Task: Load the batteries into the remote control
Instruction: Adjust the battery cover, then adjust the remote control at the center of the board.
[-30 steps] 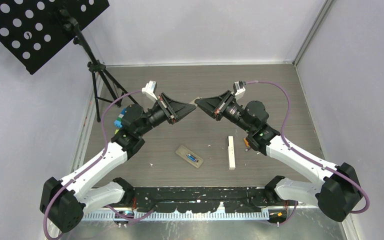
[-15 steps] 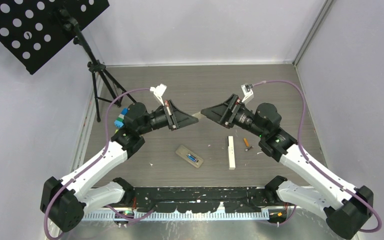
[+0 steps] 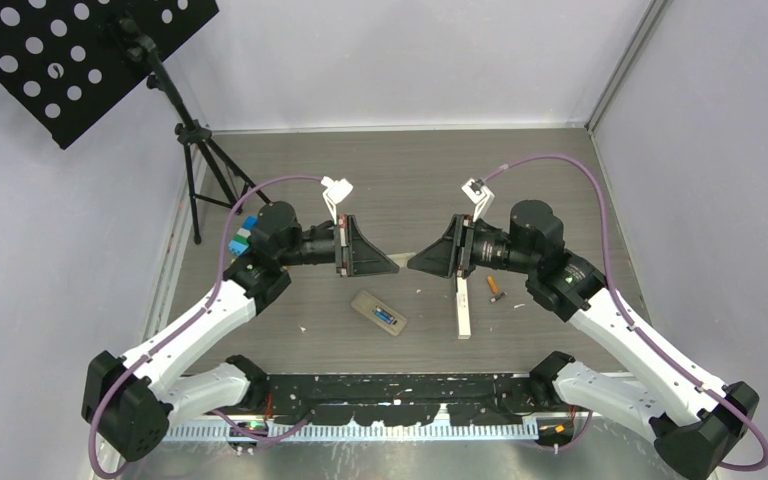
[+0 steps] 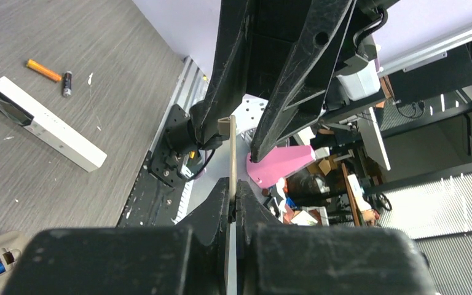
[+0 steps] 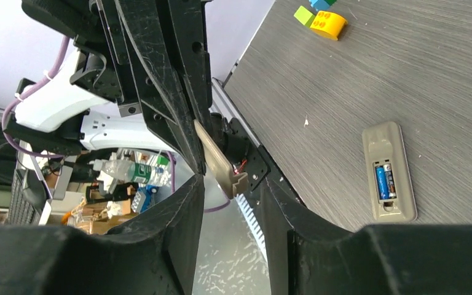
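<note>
Now left pincer [image 4: 232,184] clamps one beige cover [image 4: 232,144], right pincer [image 5: 232,184] gapes; two remotes [image 3: 378,314], two loose batteries [image 3: 494,286].

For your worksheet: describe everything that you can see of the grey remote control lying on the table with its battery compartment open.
The grey-beige plastic remote control is a rounded oblong that lies flat, back side up, on the dark wood-grain table. The compartment near one end is uncovered. Inside, side by side along its length, lie a blue battery and a dark battery with a pale band. Only the table touches the remote.
</note>
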### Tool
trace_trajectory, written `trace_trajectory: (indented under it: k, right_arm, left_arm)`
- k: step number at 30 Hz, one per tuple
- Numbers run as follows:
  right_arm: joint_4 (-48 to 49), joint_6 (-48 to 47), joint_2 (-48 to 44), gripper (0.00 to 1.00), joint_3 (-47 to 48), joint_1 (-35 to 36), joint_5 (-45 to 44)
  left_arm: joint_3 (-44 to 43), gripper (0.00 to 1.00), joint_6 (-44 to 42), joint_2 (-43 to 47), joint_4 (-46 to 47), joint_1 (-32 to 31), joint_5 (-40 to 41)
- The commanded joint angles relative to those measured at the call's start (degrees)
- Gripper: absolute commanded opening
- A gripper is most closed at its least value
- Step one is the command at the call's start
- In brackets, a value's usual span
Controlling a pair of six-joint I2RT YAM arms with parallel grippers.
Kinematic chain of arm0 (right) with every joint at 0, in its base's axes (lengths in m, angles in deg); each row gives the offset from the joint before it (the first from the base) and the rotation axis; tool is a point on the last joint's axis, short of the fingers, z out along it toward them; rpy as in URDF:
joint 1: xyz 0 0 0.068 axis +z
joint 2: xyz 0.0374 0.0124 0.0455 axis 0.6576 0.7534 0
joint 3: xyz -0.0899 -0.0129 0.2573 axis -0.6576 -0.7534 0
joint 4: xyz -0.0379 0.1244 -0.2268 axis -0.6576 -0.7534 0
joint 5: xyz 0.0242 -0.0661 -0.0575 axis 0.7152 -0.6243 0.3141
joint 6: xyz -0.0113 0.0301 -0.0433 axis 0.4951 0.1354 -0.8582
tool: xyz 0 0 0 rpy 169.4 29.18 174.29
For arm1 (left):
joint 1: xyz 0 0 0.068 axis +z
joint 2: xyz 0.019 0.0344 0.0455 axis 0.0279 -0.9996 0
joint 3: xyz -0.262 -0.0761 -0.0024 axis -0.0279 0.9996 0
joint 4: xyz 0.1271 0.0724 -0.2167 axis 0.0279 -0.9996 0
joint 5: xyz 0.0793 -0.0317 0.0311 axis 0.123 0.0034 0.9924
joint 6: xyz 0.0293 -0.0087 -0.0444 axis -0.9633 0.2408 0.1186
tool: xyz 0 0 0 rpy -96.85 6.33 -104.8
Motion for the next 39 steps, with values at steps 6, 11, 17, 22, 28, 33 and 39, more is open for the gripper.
trace_trajectory:
  k: [6,11,17,22,28,33,39]
  right_arm:
    - [3.25,-2.38,-0.12,0.41,0.58,0.04,4.54]
    - [5.41,-1.22,0.93,0.26,-0.04,0.0,6.22]
    - [6.66,-0.5,1.32,0.04,-1.13,0.01,4.28]
    - [4.52,0.58,1.59,0.0,-2.2,0.0,-3.03]
    - [-1.71,-2.33,5.72,0.0,-3.48,0.62,-5.95]
    - [-3.92,-3.06,12.8,0.0,-3.85,8.07,-12.13]
    - [-4.58,2.53,26.02,0.0,-1.37,17.89,-20.24]
  left_arm:
    - [-1.49,0.0,-0.14,-0.7,0.87,0.09,-4.87]
    - [-1.43,0.0,0.18,-0.65,0.87,0.09,-4.43]
    - [-1.09,0.13,0.38,-0.87,0.43,0.11,-4.08]
    - [-0.03,0.65,-3.32,1.06,-3.62,0.3,1.41]
    - [-1.37,0.78,-14.86,6.07,-26.37,1.48,22.11]
    - [0.11,0.79,-17.17,6.78,-38.64,1.84,39.92]
    - [7.58,0.77,-12.41,5.49,-36.51,1.94,42.7]
